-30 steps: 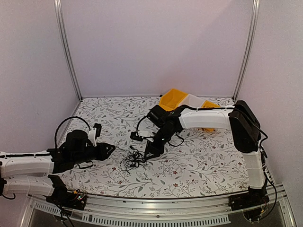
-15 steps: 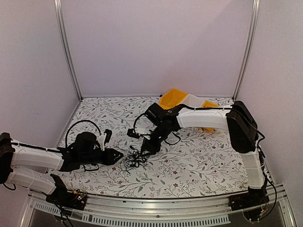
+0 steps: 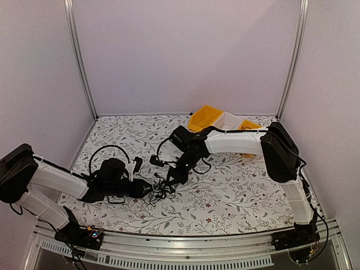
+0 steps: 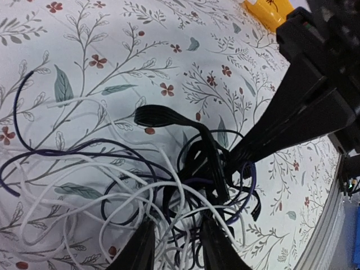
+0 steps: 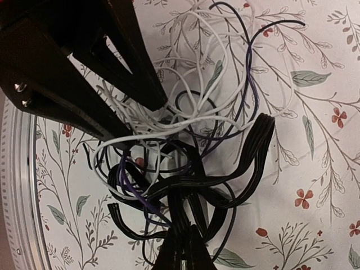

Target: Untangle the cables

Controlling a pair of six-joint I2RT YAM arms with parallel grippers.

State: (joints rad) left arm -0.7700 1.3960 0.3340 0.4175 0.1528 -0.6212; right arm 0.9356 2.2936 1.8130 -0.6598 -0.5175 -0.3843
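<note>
White, black and purple strands show only in the wrist views. From above, the cables are one dark clump on the floral worktop, near its front, under pale walls. The right gripper fingers pinch black strands. The left gripper fingers stand apart among white ones, blurred at the frame edge.

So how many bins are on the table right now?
3, side by side at the far edge: a yellow bin, a white bin beside it, and a second yellow bin partly hidden behind the right arm.
</note>
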